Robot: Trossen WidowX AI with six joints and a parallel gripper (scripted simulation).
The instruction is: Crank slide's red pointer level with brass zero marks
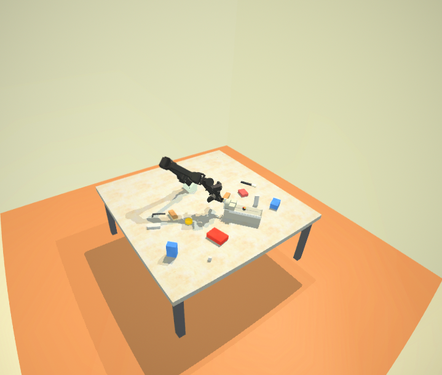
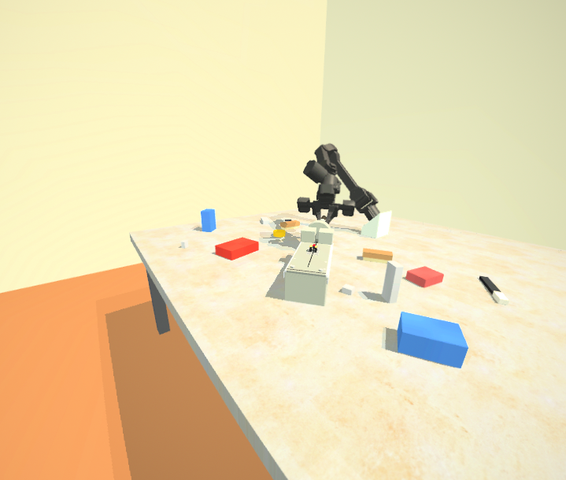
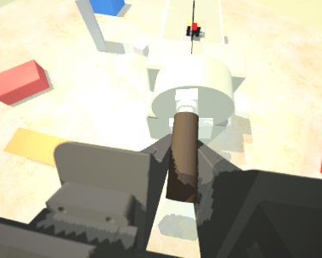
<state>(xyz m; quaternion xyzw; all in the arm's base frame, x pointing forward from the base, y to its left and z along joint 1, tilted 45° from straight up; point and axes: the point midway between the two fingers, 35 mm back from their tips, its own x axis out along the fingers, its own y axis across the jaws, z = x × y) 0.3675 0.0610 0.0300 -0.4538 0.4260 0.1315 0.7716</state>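
Note:
The machine is a pale grey-green box (image 1: 242,217) (image 2: 305,286) with a slot along its top. A round pale crank disc (image 3: 193,81) sits at its near end in the wrist view. The crank's brown handle (image 3: 185,148) sticks out of the disc toward the camera. My gripper (image 3: 180,140) (image 1: 222,200) (image 2: 323,219) is shut on this handle, one finger on each side. The red pointer (image 3: 194,26) (image 2: 314,245) (image 1: 244,208) stands on the slot, near the crank end. Yellow spots show just behind it in the wrist view; I cannot tell whether it is level with the zero marks.
A red block (image 1: 217,236) (image 2: 236,248) and a yellow disc (image 1: 188,221) (image 2: 279,233) lie to one side of the machine. A grey upright block (image 2: 391,282), a smaller red block (image 2: 424,276), an orange block (image 2: 377,254) and a blue block (image 2: 430,339) stand on the other.

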